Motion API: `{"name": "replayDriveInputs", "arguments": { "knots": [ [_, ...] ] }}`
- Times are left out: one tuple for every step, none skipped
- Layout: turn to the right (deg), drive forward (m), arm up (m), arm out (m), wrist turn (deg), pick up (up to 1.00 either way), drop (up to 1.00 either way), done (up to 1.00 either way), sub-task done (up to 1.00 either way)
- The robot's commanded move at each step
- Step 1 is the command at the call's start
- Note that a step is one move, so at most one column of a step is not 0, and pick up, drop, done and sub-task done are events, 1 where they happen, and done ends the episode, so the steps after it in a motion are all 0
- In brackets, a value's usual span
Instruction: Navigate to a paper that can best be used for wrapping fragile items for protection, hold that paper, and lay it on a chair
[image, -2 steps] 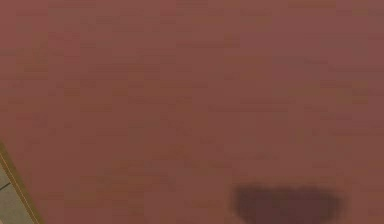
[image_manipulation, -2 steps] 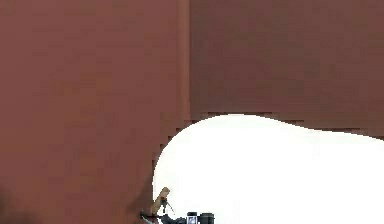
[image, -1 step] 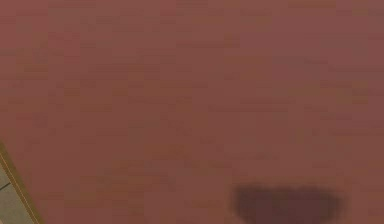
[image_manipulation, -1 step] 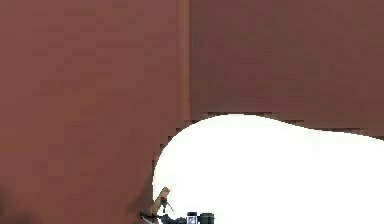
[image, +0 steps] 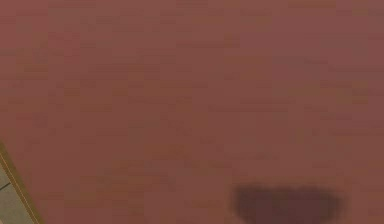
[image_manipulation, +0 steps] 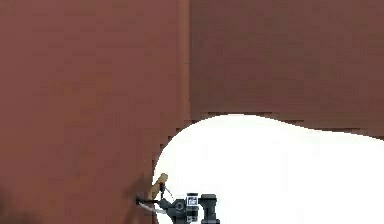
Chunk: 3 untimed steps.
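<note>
Facing red-brown wall (image: 190, 90), pale floor (image: 8, 205); fingers (image_manipulation: 152, 203) low.

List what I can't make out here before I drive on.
1. Arm side view: the small tan blob at the dark two-finger gripper is too small to name; cannot tell whether the gripper holds anything.
2. Forward view: the pale floor strip is cut off by the left and bottom edges.
3. Forward view: the plain reddish-brown wall blocks what lies ahead.
</note>
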Motion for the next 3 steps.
{"name": "replayDriveInputs", "arguments": {
  "knots": [
    [0.0, 0.0, 0.38, 0.0, 0.0, 0.0, 0.0, 0.0, 0.0],
    [0.0, 0.0, 0.0, 0.0, -45.0, 0.0, 0.0, 0.0, 0.0],
    [0.0, 0.0, 0.0, 0.0, -45.0, 0.0, 0.0, 0.0, 0.0]
  ]
}}
